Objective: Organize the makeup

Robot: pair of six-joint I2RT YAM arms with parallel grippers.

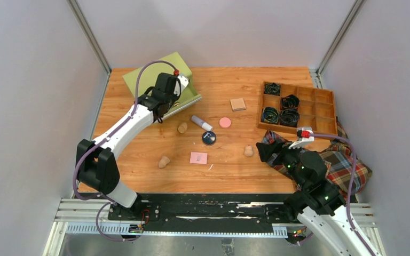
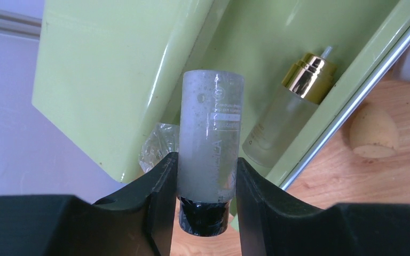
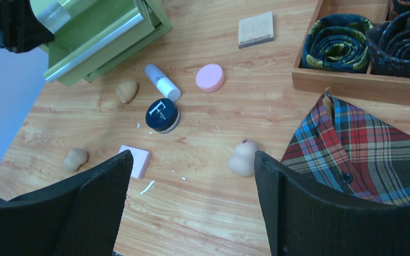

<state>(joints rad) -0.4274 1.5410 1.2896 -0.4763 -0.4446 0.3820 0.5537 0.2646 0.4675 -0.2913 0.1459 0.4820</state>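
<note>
My left gripper (image 2: pixel 207 164) pinches the clear bottle (image 2: pixel 212 133) low by its black cap (image 2: pixel 203 220) over the green tray (image 2: pixel 112 80) at the far left corner of the table (image 1: pixel 229 176), right gripper (image 3: pixel 192 157) gaping empty, and a slick slip could clip the gold-capped bottle (image 2: pixel 291 114) inside.

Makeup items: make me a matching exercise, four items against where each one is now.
1. frosted bottle
2. gold-capped bottle
3. navy compact
4. tan square

A. beside the white tube
B. inside the green case
C. held in the left gripper
D. nearest the wooden organizer

Pairs: 1-C, 2-B, 3-A, 4-D.
</note>
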